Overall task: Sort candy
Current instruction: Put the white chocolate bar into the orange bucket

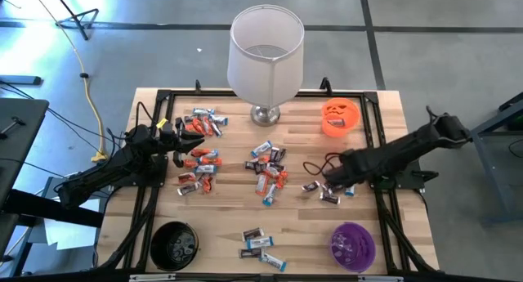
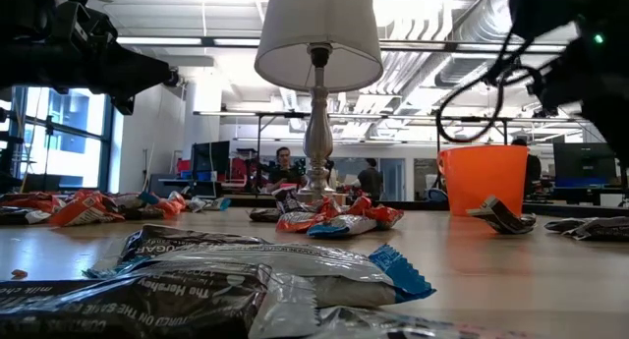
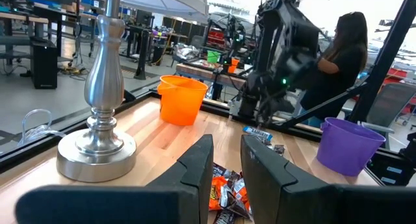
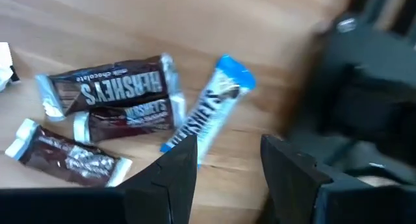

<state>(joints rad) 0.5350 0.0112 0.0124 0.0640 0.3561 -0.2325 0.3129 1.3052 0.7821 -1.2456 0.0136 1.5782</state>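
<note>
While the right gripper (image 4: 227, 162) hangs with jaws parted and empty just over the small cluster at four o'clock on the table (image 1: 221, 225), the blue-white bar (image 4: 208, 104) lies directly ahead of its fingertips, long axis running on between them and slightly slanted. Three dark brown bars (image 4: 107, 87) lie beside it. Farther off at nine o'clock, the left gripper (image 1: 181, 143), fingers narrowly gapped and empty, waits over the orange-red pile (image 1: 200, 155).
</note>
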